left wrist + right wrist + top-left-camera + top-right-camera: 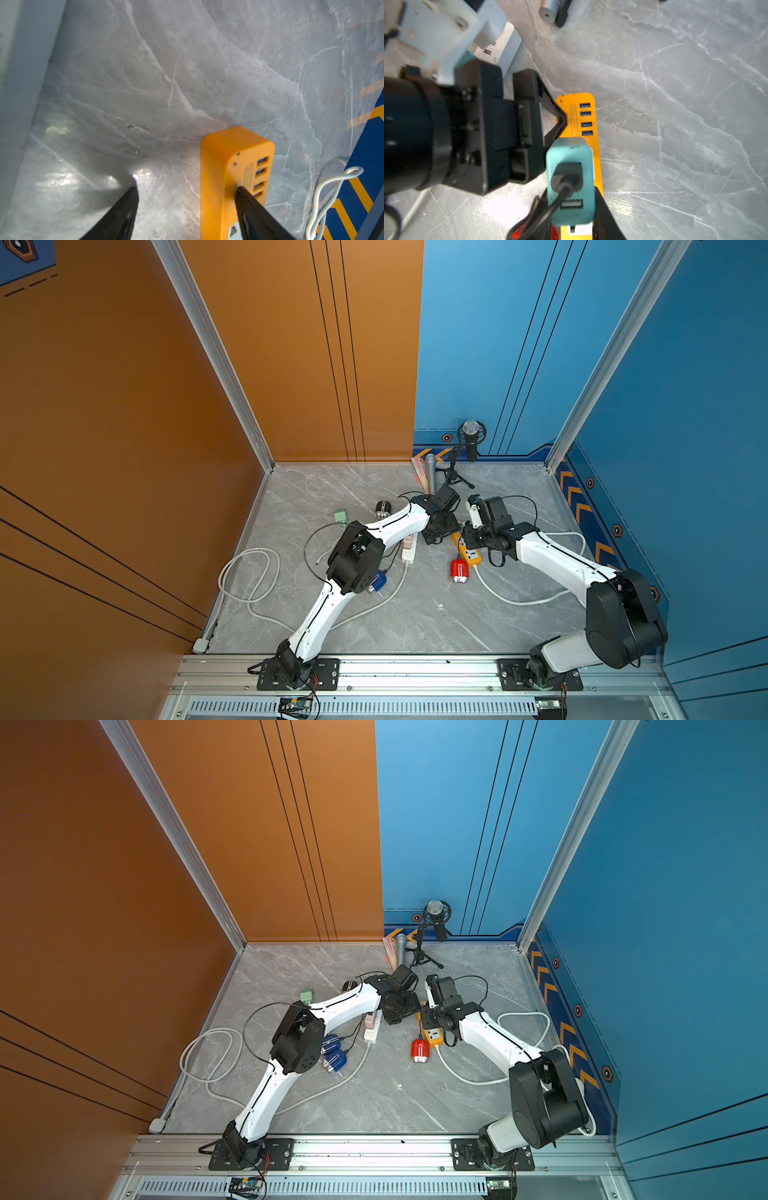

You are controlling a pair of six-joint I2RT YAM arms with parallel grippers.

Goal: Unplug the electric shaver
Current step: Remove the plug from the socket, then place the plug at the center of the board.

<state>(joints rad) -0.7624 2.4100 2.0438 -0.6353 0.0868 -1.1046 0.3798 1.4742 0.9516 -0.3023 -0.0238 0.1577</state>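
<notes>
Shaver (459, 570) is the red unit lying on the table (374, 614) just beside the orange power strip (471, 553). It sits back behind the right gripper's (571, 191) fingers toward the wrist, on the left arm's side of the strip. Nothing touches the shaver itself; the plug end is what matters. Its black cable (550, 207) runs into a teal adapter (570, 158) already pulled out, held just above the strip's top face. Right gripper is on it: the adapter sits between its fingers, one finger (602, 207) flat against one flank, the other mostly hidden behind the cable on the opposite flank. Reads as clamped on the adapter, but I can't confirm contact on the hidden side. On the left gripper (186, 188) the jaws are wide apart and hold nothing. One fingertip (244, 197) is down on the strip's top next to the blue USB ports (585, 113); the other hangs over bare table beside the strip. Looks like a hold-down, not a grasp. Key geometry: the strip's long axis runs straight ahead of the right gripper, adapter first, then the USB end with the left fingertip just beyond. Prongs presumably went down into the strip, so extraction was straight up off the top face, back along the right gripper's fingers. Right arm is on the plug; left only braces.
</notes>
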